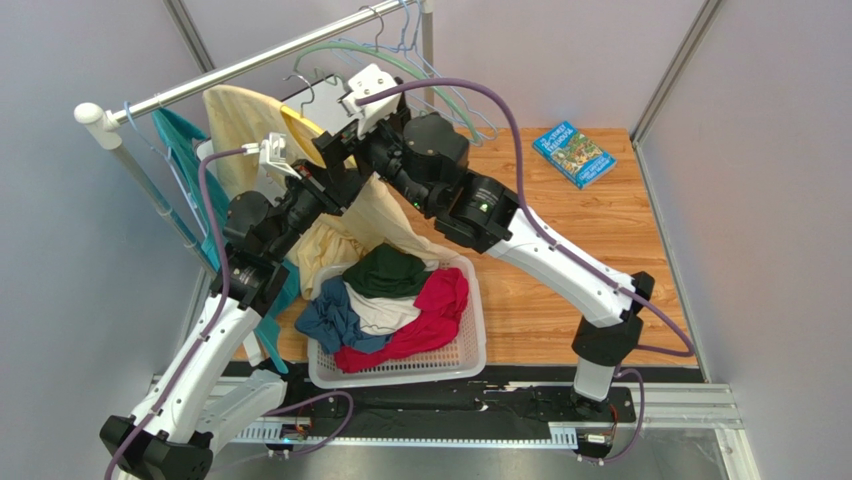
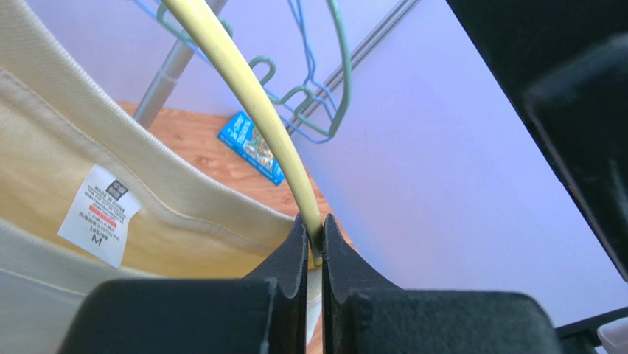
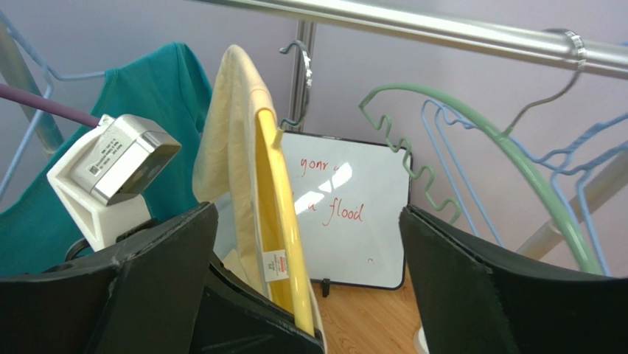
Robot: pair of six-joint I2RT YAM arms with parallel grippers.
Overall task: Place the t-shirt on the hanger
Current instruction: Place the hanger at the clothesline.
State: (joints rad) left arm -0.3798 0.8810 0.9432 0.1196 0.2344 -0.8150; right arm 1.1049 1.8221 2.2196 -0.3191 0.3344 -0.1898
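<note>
At the rail point(image 3: 442, 26), left gripper point(image 2: 315, 230) pinches the thin yellow hanger point(image 2: 247, 103) (ribbed-neck cream t-shirt point(image 2: 147, 184) draped over); right gripper point(image 3: 306, 221) gapes, empty.

Blue book point(image 1: 573, 153) on wooden table point(image 1: 620, 220), white basket point(image 1: 400, 372) of clothes point(image 1: 425, 312), whiteboard point(image 3: 346, 214) reading perhaps "flood", teal garment point(image 3: 166, 96) on rail point(image 3: 413, 22)

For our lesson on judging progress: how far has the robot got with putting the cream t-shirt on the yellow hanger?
Done: part of the t-shirt is draped over one side of the hanger. In hand: the left gripper pinches the hanger's bare arm; the right gripper is open nearby. Left: that bare arm needs covering, and cloth hangs down by the basket.
</note>
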